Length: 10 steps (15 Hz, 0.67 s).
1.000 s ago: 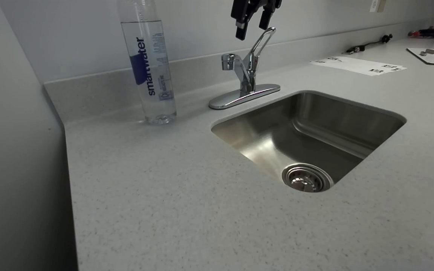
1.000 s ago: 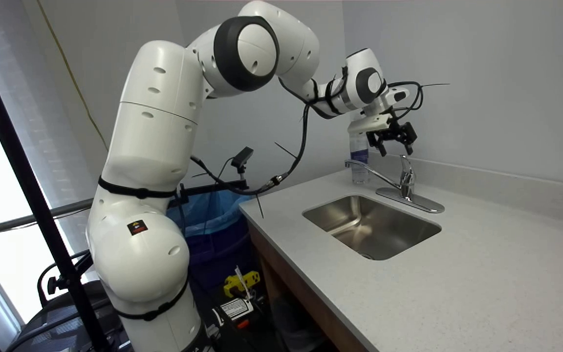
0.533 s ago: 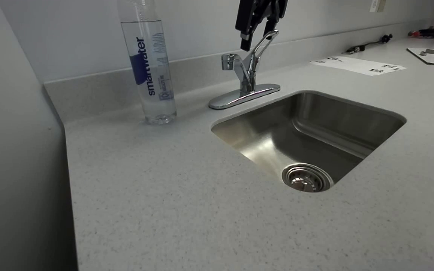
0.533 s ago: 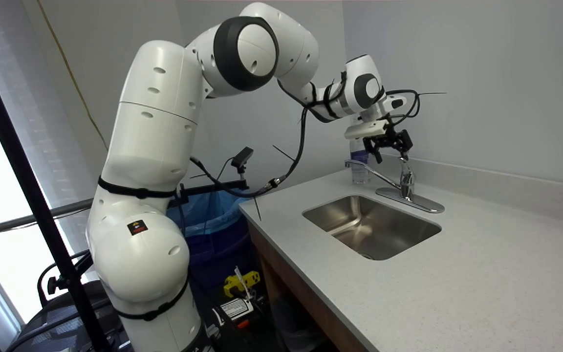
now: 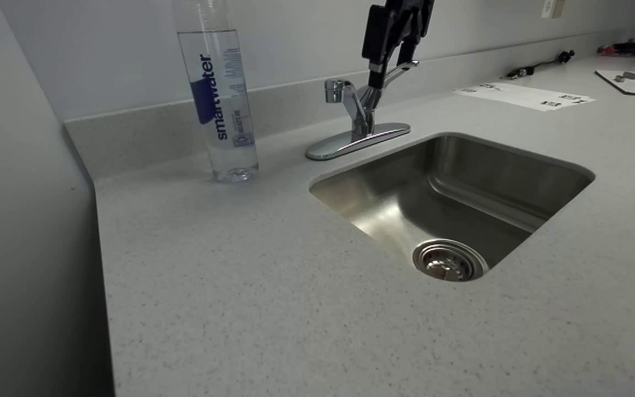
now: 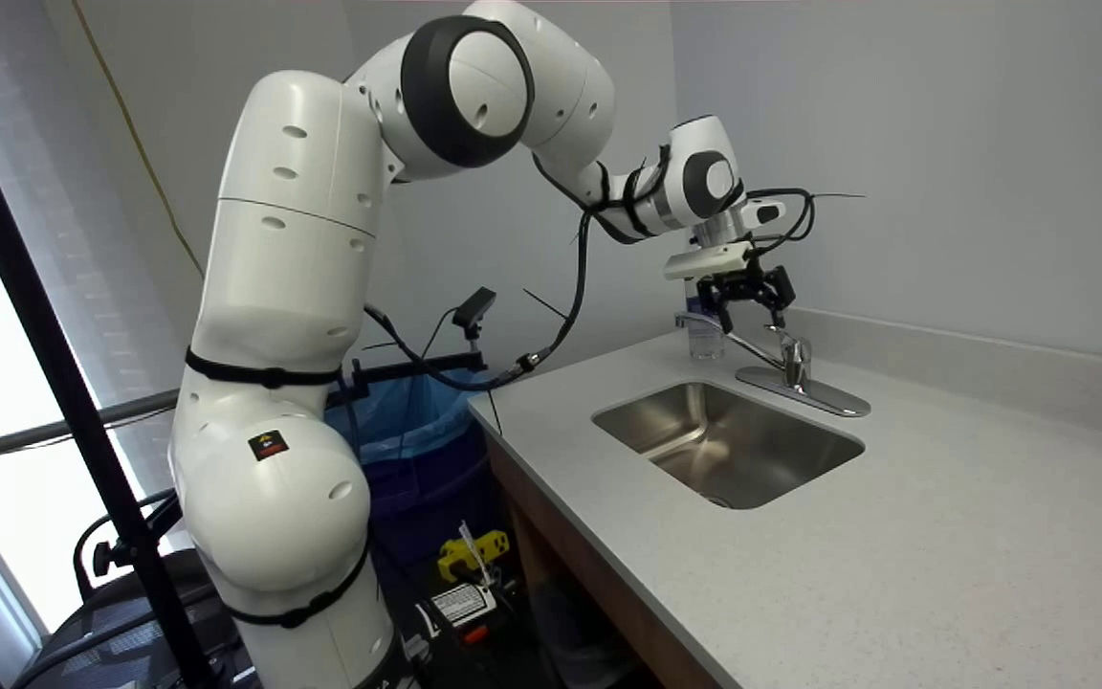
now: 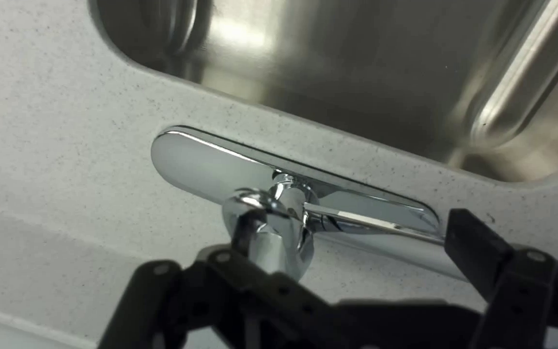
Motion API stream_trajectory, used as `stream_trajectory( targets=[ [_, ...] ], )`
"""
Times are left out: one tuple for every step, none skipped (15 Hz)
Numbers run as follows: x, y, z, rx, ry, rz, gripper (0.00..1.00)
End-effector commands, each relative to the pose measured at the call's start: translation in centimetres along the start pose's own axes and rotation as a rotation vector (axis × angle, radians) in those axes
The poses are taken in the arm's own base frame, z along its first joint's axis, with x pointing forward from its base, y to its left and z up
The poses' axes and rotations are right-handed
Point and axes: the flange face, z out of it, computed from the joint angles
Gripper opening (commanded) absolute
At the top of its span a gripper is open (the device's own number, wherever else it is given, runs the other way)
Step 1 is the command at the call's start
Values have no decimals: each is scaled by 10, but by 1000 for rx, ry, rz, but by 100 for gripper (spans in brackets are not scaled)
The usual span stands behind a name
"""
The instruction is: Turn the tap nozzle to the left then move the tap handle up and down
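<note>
Over the faucet (image 6: 797, 364), the wide-spread claw (image 6: 752, 325) seems to touch the lever handle (image 5: 400, 70): work it slowly, squarely, clear of the spout (image 7: 395, 242)!

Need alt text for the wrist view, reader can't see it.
Open black end effector in the lower frame, spread fingers overlapping the chrome tap handle and tap nozzle; contact can't be judged. Around them, pale speckled counter; at the top, part of a steel sink.

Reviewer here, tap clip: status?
Gripper open at the tap handle, contact unclear. Tap nozzle pointing aside, not over the sink. Possible obstacle: water bottle, standing apart from the nozzle.
</note>
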Motion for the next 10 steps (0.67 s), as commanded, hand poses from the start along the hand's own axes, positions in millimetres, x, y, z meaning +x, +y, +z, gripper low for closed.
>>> stream_trajectory(
  targets=[
    [-34, 12, -3, 7, -47, -58, 100],
    [-37, 14, -2, 5, -44, -74, 100],
    [-40, 16, 0, 2, -40, -89, 100],
    [-43, 17, 2, 0, -33, -103, 100],
    [-46, 18, 5, -8, -21, -120, 100],
    [-48, 19, 7, -15, -6, -131, 100],
    [-46, 19, 8, -36, 29, -140, 100],
    [-45, 19, 8, -51, 61, -144, 100],
    [-42, 17, 8, -66, 95, -149, 100],
    [-38, 16, 7, -84, 137, -151, 100]
  ],
)
